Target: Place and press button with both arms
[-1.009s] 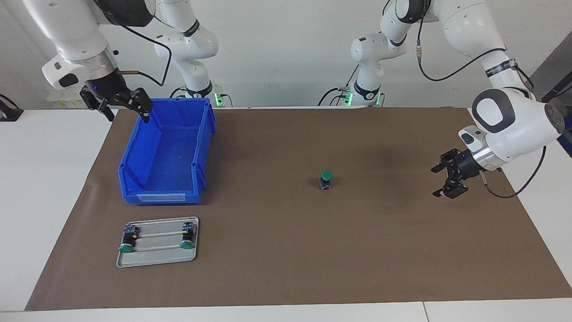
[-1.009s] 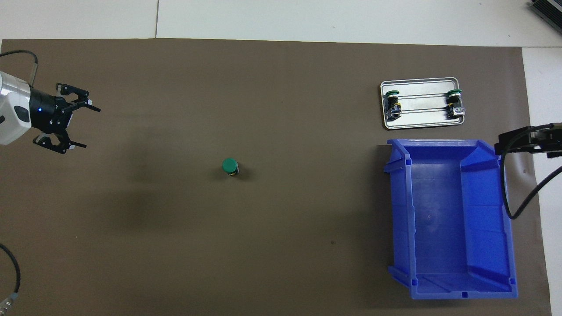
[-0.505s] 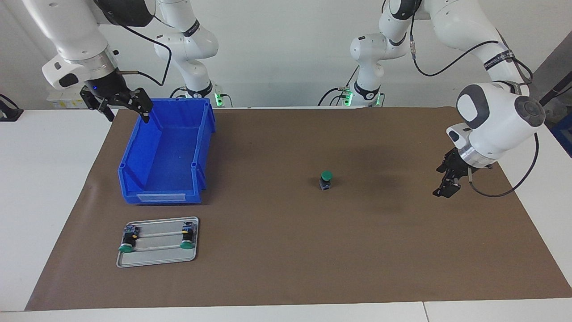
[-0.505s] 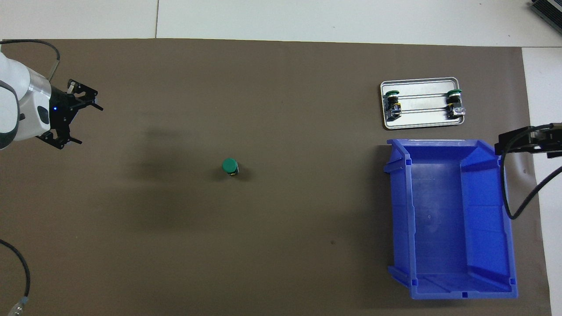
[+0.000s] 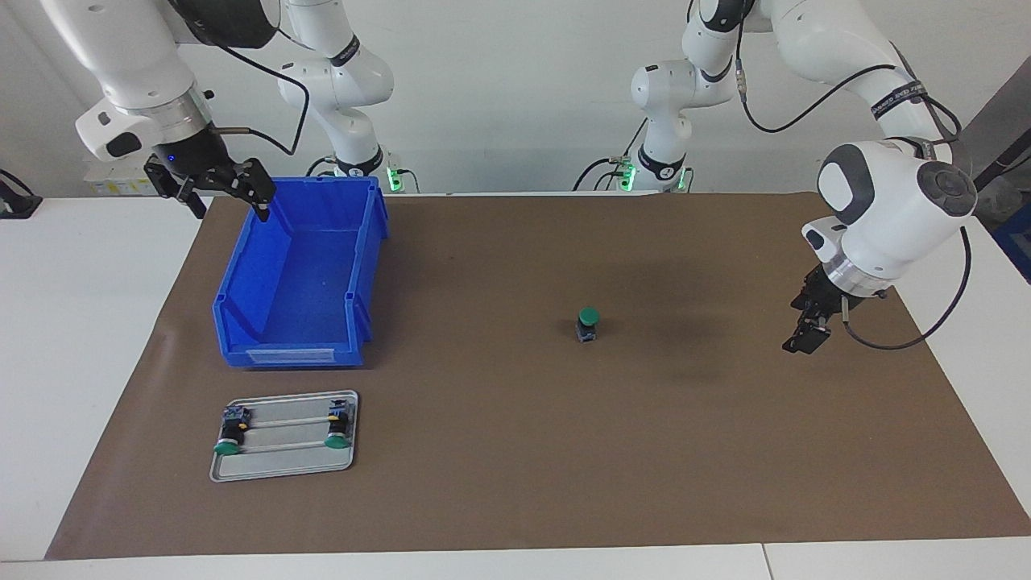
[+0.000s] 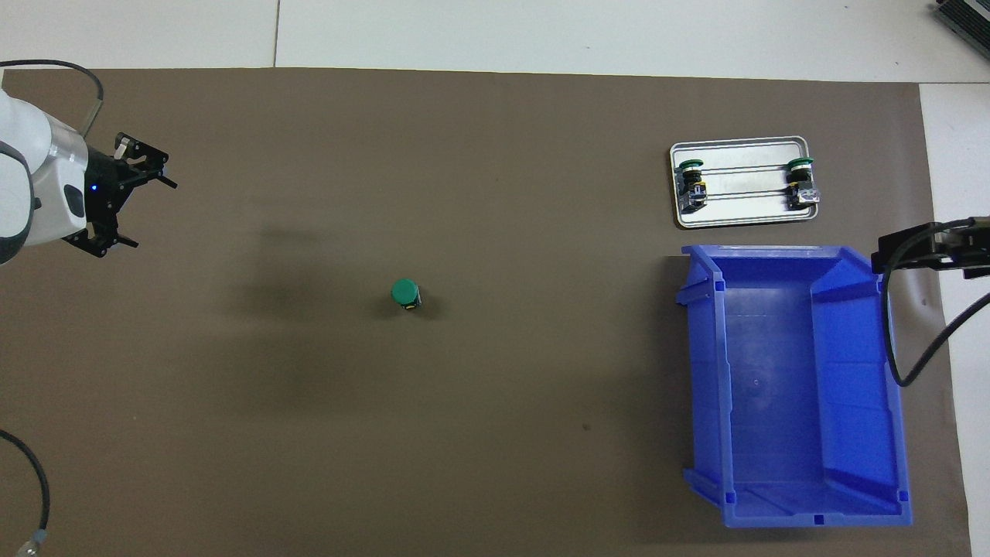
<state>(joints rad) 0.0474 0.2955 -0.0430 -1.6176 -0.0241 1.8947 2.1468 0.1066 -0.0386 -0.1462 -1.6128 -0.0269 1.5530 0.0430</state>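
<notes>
Left end effector (image 5: 805, 332) has rotated; green-capped button (image 5: 588, 324) stands upright.

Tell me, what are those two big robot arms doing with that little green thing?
Nothing is being held right now. The small green-capped push-button stands upright by itself in the middle of the brown mat. The left gripper hangs open over the mat at its arm's end, and the right gripper waits open above the corner of the empty blue plastic bin. Two more green buttons lie on a small metal tray.
</notes>
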